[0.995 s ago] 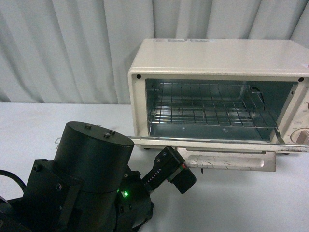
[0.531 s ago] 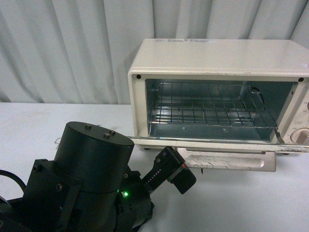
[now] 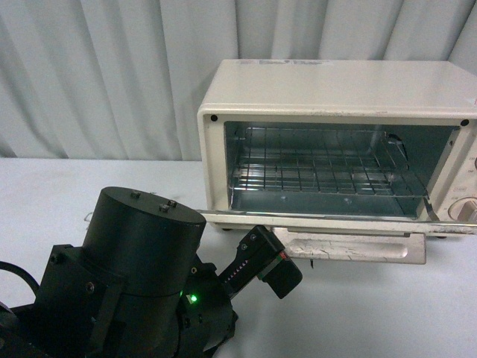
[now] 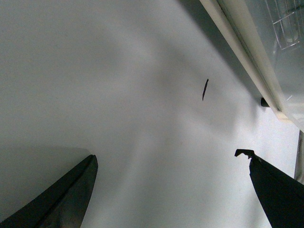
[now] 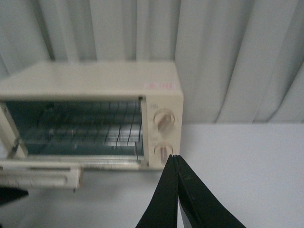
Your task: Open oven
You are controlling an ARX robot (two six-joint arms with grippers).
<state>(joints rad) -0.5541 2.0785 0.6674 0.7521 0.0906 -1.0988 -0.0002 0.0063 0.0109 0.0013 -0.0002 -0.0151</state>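
The cream-white oven (image 3: 335,97) stands at the back right of the white table, its cavity open. Its glass door (image 3: 350,246) lies dropped down flat in front, and the wire rack (image 3: 320,168) shows inside. My left arm (image 3: 149,276) sits low at the front left, short of the door's left end. In the left wrist view my left gripper (image 4: 167,154) is open over bare table, with the oven's door edge (image 4: 247,52) off to one side. My right gripper (image 5: 175,157) is shut on nothing, in front of the oven (image 5: 95,80) near its dial knobs (image 5: 164,119).
Pale grey curtains (image 3: 104,74) hang right behind the oven. White tabletop (image 3: 59,194) stretches to the left of the oven and in front of the lowered door (image 5: 42,173). A small dark mark (image 4: 204,89) lies on the table near the door edge.
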